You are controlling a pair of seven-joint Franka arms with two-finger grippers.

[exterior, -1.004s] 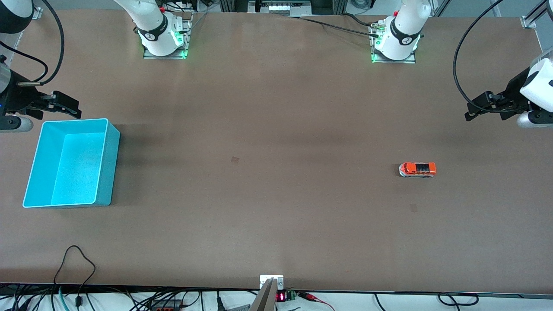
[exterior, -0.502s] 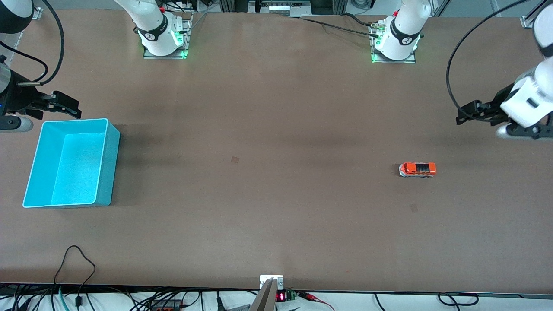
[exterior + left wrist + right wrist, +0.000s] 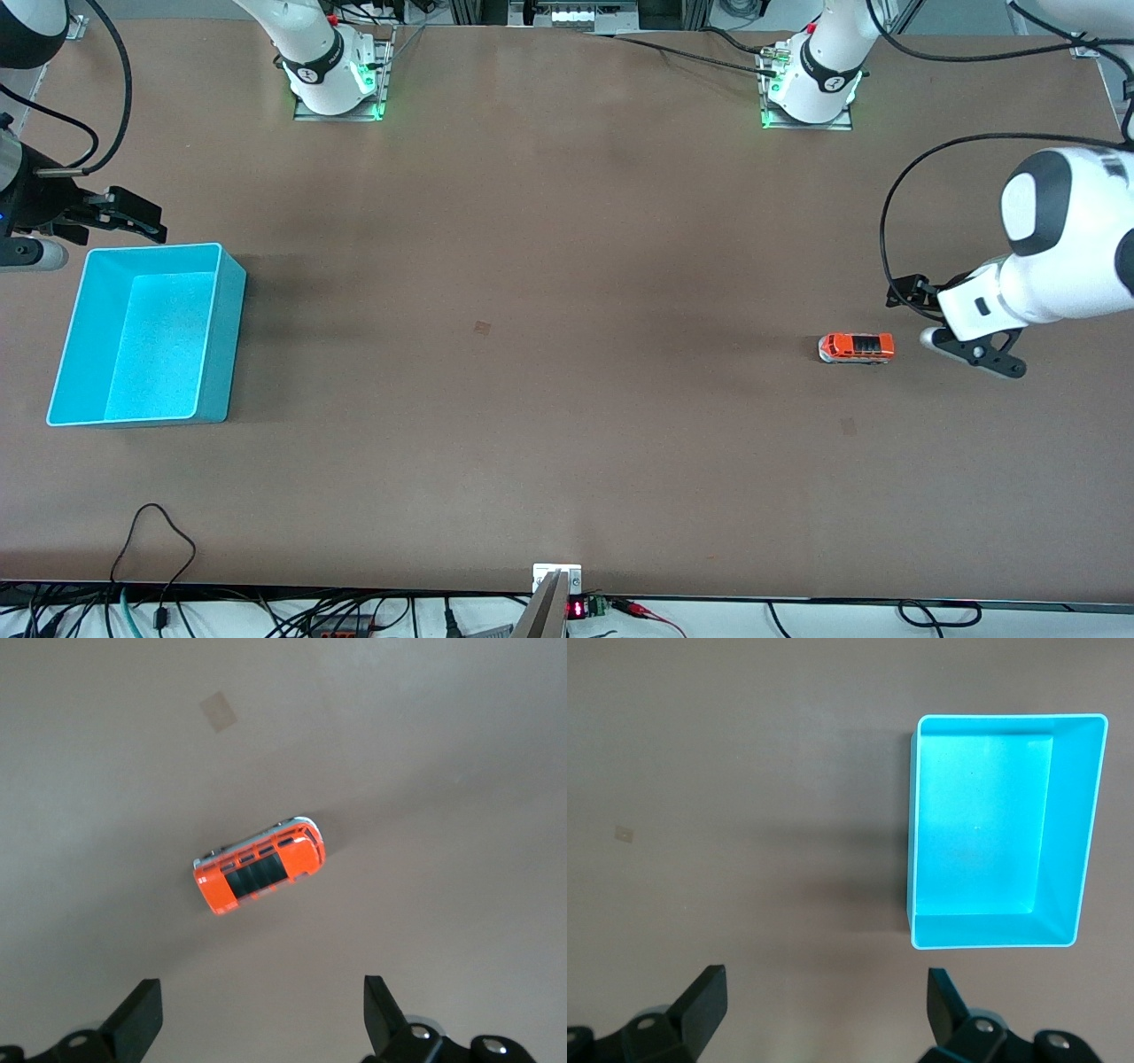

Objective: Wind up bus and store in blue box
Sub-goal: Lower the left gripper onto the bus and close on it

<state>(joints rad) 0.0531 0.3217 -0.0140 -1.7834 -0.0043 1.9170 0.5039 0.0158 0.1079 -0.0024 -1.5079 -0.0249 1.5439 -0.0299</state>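
front view: bare brown table (image 3: pixel 567 266), cables (image 3: pixel 159 567) along edge.

Only readable sign: red lit digits on a small display (image 3: pixel 577 609) at the table edge (image 3: pixel 354 588) nearest the front cam, too small to make out the value. Dark bands on both arm bases (image 3: pixel 330 84) carry white marks, also too small to read. No text visible on the bus (image 3: pixel 856 347) or the blue box (image 3: pixel 220 346).
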